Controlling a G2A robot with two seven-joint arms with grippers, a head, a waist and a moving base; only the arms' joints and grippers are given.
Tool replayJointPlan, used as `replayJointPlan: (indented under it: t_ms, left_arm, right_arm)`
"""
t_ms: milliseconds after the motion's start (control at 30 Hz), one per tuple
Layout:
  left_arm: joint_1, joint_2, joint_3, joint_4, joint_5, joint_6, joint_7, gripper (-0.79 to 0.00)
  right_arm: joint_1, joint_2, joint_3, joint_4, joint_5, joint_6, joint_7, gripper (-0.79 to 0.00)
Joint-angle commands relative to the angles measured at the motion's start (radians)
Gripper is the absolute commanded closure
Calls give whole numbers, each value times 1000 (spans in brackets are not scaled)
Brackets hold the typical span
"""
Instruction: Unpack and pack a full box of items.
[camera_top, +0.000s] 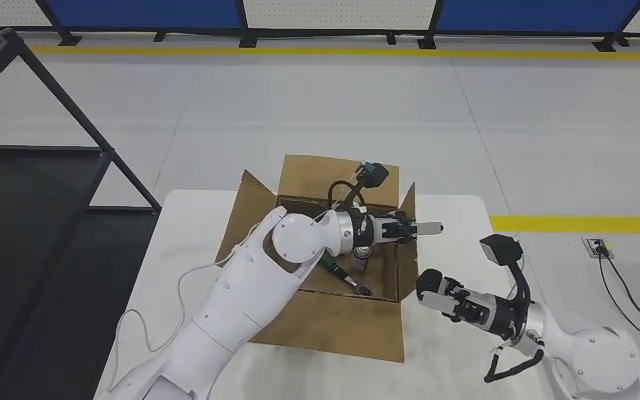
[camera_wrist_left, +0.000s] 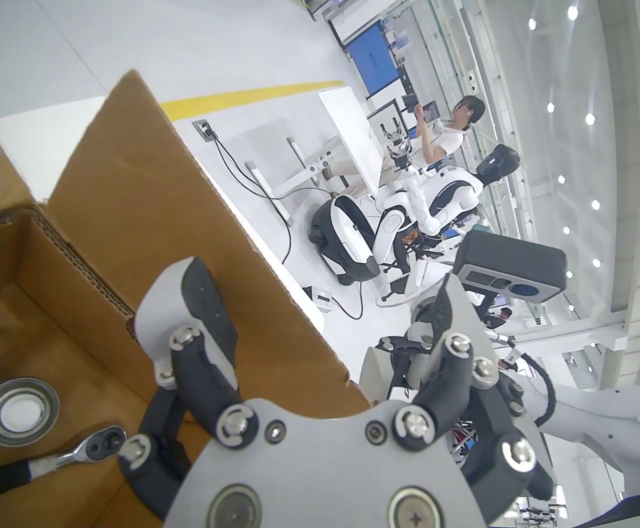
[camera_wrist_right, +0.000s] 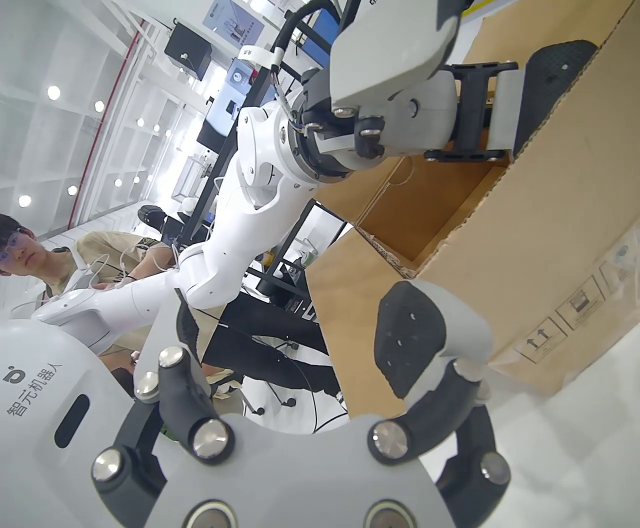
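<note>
cardboard box (camera_top: 330, 330) sat open on table (camera_top: 195, 240) | left gripper (camera_wrist_left: 325, 305) over box's right flap, fingers spread, empty | right gripper (camera_wrist_right: 300, 345) just outside that wall, spread, empty | left wrist view resolved ratchet wrench (camera_wrist_left: 80, 452) beside metal-rimmed round tin (camera_wrist_left: 22, 412) on box floor; top view gave dark tool shapes there

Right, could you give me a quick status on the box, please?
Left gripper open, empty, at box flap edge. Right gripper open beside box. Inside: wrench, tin. Nothing in the way.
</note>
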Motion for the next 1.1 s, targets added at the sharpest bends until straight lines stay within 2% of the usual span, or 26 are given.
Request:
replayJointPlan:
  t_ms: [0,233,467,800,1067]
  left_arm:
    - [6,2,-7,-8,2,3,-6,-785]
    - [11,-8,1,-22,4,14,-7,-785]
    - [-17,-38,40,34,-17,4,-2,-785]
    - [-67,-77,62,138,-49,-41,0,-785]
    - [-61,-76,34,146,-49,-77,-22,-785]
  right_arm:
    - [-6,2,3,-8,17,-17,8,-785]
    - [-29,9,13,-35,64,-63,29,-785]
    - [-52,14,14,-54,78,-82,4,-785]
    - [-59,20,6,-78,-30,-1,-69,-785]
    - [-70,29,40,-62,-94,68,-104,-785]
